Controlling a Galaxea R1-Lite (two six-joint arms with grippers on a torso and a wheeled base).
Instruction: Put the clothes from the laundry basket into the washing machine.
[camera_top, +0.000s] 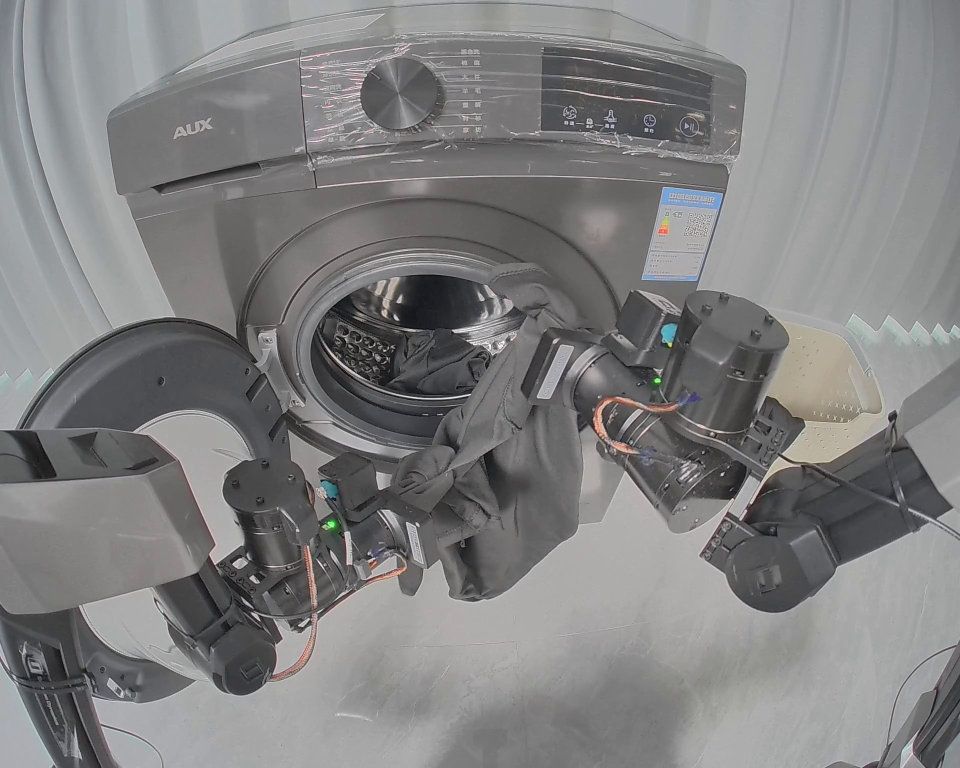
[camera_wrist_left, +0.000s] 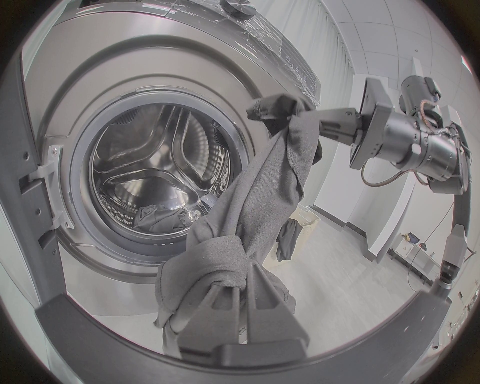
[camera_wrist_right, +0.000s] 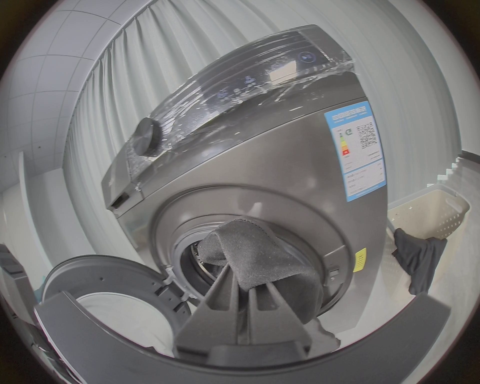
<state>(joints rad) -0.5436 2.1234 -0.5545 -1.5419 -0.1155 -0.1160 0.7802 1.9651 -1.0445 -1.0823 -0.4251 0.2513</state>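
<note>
The washing machine (camera_top: 420, 200) stands with its door (camera_top: 150, 370) open, and the right arm half hides the laundry basket (camera_top: 830, 390) beside it. A grey garment (camera_top: 520, 470) hangs stretched before the drum mouth. The right gripper (camera_wrist_right: 246, 285) pinches its upper end and the left gripper (camera_wrist_left: 242, 282) its lower bunch, cloth burying both sets of fingertips. A darker garment (camera_top: 435, 360) lies in the drum.

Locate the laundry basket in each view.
Head view: laundry basket right of the washing machine.
Left wrist view: on the floor beyond the held grey garment.
Right wrist view: beside the washing machine, dark cloth over its rim.
Shared landmark: the drum opening.
</note>
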